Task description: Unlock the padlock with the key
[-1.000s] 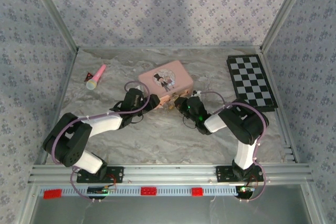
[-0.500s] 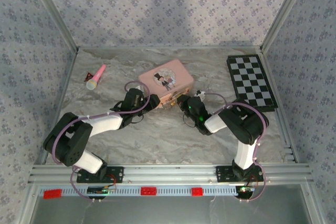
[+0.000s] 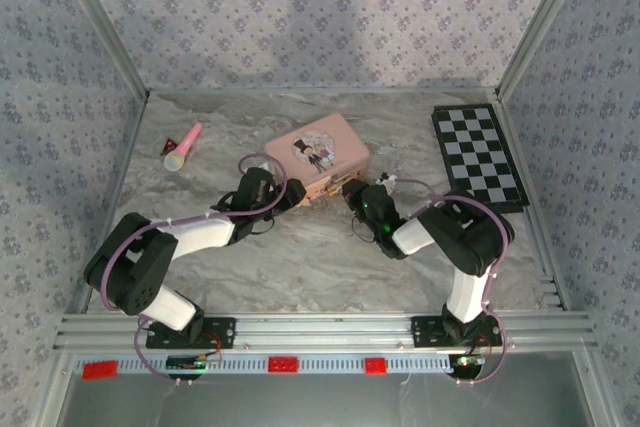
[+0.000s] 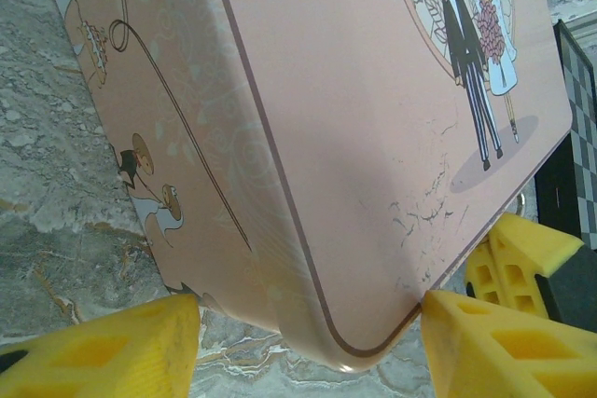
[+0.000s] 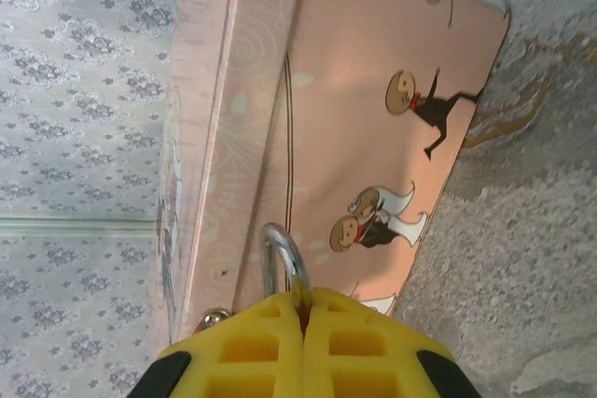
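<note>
The padlock shows as a thin silver shackle [image 5: 280, 249] sticking out from behind my right gripper's [image 5: 303, 309] yellow fingers, which are shut; its body is hidden behind them. It rests against the side of the pink tin [image 5: 373, 118]. In the top view my right gripper [image 3: 350, 190] is at the tin's [image 3: 316, 152] near right corner. My left gripper [image 4: 308, 342] straddles the tin's [image 4: 354, 118] near corner, one yellow finger [image 4: 103, 347] at the side wall and the other finger [image 4: 504, 342] against the lid's edge. The key is hidden.
A pink-and-yellow toy microphone [image 3: 183, 147] lies at the back left. A black-and-white checkerboard [image 3: 478, 155] lies along the right wall. Patterned walls close in the marble-look table on three sides. The right gripper's yellow fingers [image 4: 518, 263] stand close beside the tin's corner.
My right gripper has moved a little back and to the right, up against the tin's side. The tin has shifted slightly. My left gripper has barely moved.
</note>
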